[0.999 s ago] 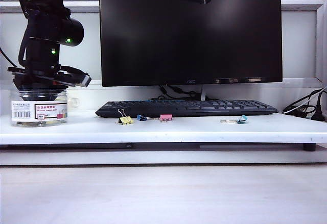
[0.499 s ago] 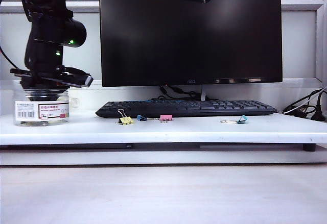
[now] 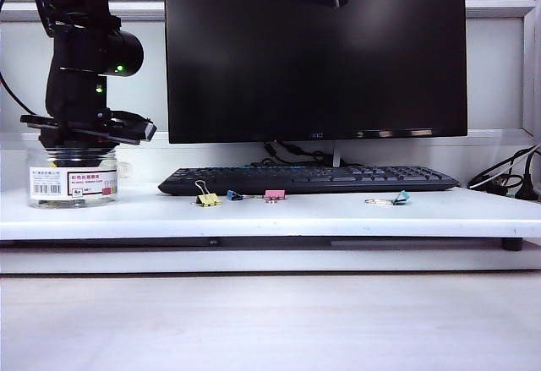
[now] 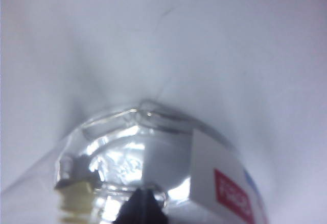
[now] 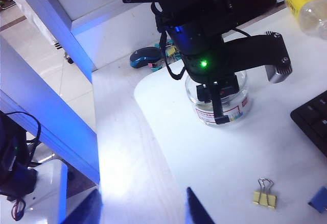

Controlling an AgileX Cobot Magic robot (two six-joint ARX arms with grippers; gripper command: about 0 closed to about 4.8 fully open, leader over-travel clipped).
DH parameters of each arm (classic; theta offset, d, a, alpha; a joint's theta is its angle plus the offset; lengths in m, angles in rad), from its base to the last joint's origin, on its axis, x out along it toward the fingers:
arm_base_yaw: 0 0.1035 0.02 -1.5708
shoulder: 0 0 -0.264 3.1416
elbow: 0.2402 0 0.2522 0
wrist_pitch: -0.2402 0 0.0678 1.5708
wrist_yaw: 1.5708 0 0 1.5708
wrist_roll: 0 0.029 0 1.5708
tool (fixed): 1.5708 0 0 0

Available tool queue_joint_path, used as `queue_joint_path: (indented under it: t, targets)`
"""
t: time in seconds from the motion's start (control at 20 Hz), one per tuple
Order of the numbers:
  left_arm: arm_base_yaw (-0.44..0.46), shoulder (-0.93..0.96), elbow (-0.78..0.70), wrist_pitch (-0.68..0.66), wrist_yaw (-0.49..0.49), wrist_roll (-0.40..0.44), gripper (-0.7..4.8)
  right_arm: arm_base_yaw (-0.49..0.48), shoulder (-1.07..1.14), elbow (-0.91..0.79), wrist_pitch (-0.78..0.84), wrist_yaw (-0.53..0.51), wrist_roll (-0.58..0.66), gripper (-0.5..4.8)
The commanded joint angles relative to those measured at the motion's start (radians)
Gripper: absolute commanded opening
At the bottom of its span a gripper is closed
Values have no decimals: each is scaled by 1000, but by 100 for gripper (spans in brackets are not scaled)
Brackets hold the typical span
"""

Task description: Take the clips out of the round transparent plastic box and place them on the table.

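The clear round jar (image 3: 72, 178) stands upright on the left end of the white worktop (image 3: 338, 215), its axis vertical and its white barcode label turned towards the front. Its contents are only dimly made out through the wall; in the left wrist view a pale yellowish piece (image 4: 76, 203) is seen inside the jar (image 4: 153, 168) beside a dark fingertip, but no clips inside can be counted.

The left gripper (image 3: 80, 143) is lowered from above into the mouth of the jar, and its fingers are clenched; whether anything is caught between them cannot be told. In the right wrist view the same arm is seen standing over the jar (image 5: 219, 101).

Four clips are counted on the worktop in front of the keyboard (image 3: 308, 178): one yellow clip (image 3: 207, 198) with its wire handles raised, one small blue clip (image 3: 234, 195) just beside it, one pink clip (image 3: 274, 194), and one teal clip (image 3: 399, 198) well apart to the right with its handles lying flat towards the left. The yellow clip (image 5: 264, 197) also appears in the right wrist view.

The right gripper (image 5: 143, 206) is held high above the worktop, its fingers parted and grasping nothing.
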Motion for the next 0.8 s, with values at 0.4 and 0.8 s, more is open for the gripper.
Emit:
queue_joint_path:
  t: [0.4, 0.8]
  targets:
    - [-2, -6, 69, -47, 48, -5, -6, 1, -3, 5, 18, -3, 0, 212]
    - [-2, -61, 69, -58, 42, -3, -6, 1, -3, 5, 18, 0, 0, 212]
